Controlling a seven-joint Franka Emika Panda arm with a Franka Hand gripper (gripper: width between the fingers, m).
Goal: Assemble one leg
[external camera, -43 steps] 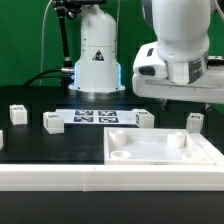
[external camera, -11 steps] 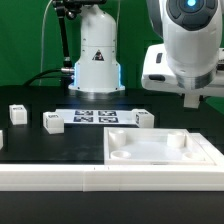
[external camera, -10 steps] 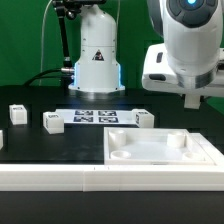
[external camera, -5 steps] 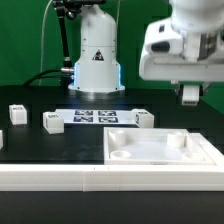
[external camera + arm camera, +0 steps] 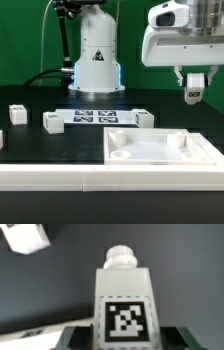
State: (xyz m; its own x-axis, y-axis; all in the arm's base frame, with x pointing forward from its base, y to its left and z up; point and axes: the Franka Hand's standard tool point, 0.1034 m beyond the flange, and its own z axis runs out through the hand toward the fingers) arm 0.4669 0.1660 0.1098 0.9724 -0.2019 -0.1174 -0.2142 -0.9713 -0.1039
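My gripper point(image 5: 194, 84) hangs high at the exterior view's right, shut on a leg point(image 5: 194, 95), a small white post held well above the table. In the wrist view the leg point(image 5: 122, 286) stands between my dark fingers point(image 5: 80, 337), with its black-and-white tag facing the camera and a round peg at its far end. My gripper point(image 5: 126, 340) clamps it near the tag end. The wide white panel point(image 5: 160, 152) with round corner sockets lies below, at the front right.
Four more legs stand on the black table point(image 5: 30, 145): one cut off at the far left edge, one at the left point(image 5: 16, 113), one beside it point(image 5: 52, 121), one behind the panel point(image 5: 143, 118). The marker board point(image 5: 95, 116) lies in the middle. The robot base point(image 5: 97, 60) stands behind. A loose leg point(image 5: 25, 238) shows in the wrist view.
My gripper came down at the right, shut on the leg that stood behind the panel's far right corner, and has lifted it up off the table.
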